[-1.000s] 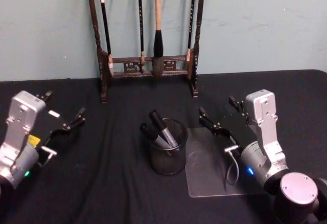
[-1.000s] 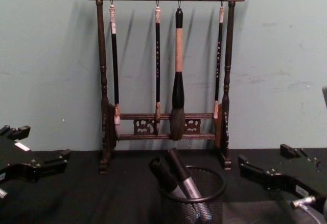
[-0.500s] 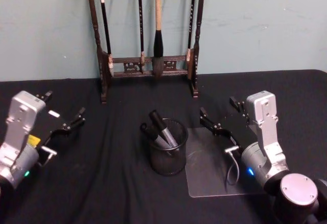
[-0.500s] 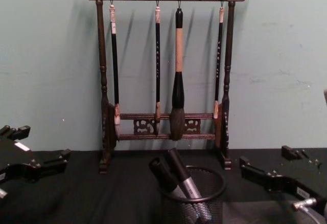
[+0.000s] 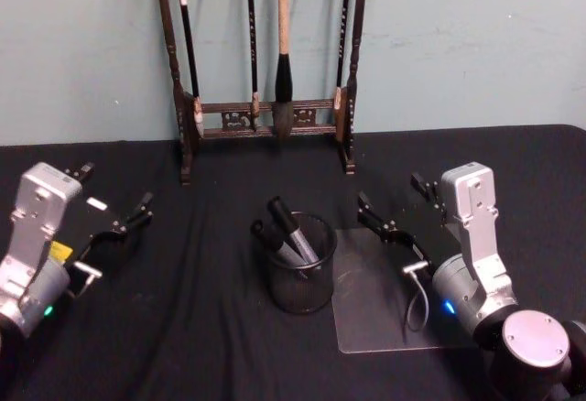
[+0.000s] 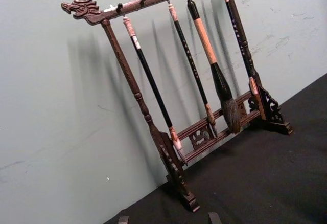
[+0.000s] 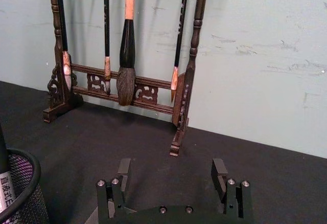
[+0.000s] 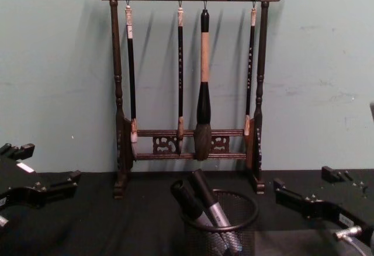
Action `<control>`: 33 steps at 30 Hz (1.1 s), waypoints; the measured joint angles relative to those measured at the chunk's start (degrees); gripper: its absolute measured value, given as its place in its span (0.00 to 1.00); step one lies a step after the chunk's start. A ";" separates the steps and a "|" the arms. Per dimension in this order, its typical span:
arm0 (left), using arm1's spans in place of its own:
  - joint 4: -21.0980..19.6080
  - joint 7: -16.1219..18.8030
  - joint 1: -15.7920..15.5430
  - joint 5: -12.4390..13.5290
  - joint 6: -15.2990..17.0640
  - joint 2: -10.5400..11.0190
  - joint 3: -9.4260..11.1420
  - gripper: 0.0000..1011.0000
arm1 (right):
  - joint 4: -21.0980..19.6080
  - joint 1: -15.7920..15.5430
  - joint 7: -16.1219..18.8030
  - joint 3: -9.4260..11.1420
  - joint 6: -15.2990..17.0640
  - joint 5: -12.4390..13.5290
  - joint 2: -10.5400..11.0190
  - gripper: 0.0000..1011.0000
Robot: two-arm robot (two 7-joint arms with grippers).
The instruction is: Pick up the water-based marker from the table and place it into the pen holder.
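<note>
Two markers (image 5: 291, 232) with black caps and grey barrels stand slanted inside the pen holder (image 5: 301, 277), caps leaning toward my left and poking above the rim. In the chest view the same pair (image 8: 204, 206) rises out of the mesh cup (image 8: 225, 232) at the bottom centre. I cannot tell which of the two is the water-based one.

The holder sits upright on the black-cloth bench (image 5: 192, 328), about midway between my arms. Just beside it on my right lies a clear flat sheet (image 5: 380, 300), its near corner close to the cup's base.

My right end effector (image 5: 396, 209) hovers above the far part of that sheet, fingers spread wide and holding nothing; the right wrist view shows both fingers (image 7: 122, 170) well apart with bare cloth between them and the holder's rim (image 7: 23, 183) at the edge.

My left end effector (image 5: 114, 201) sits well off to the left of the holder, above the cloth, also spread wide and empty.

At the back of the bench, against the pale wall, stands a dark wooden brush rack (image 5: 265, 113) with four brushes hanging from it; the third from the left is the thickest (image 8: 203, 110).
</note>
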 joint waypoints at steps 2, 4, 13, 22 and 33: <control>0.00 0.00 0.00 0.00 0.00 0.00 0.00 1.00 | -0.01 0.00 0.01 0.00 0.01 0.01 0.00 0.99; 0.00 0.00 0.00 0.00 0.00 0.00 0.00 1.00 | -0.02 0.00 0.01 0.00 0.02 0.01 0.01 0.99; 0.00 0.00 0.00 0.00 0.00 0.00 0.00 1.00 | -0.03 0.00 0.03 0.00 0.05 0.04 0.00 0.99; 0.00 0.00 0.00 0.00 0.00 0.00 0.00 1.00 | -0.03 0.00 0.03 0.00 0.05 0.08 0.00 0.99; 0.00 0.00 0.00 0.00 0.00 0.00 0.00 1.00 | -0.03 0.00 0.03 0.00 0.04 0.07 0.00 0.99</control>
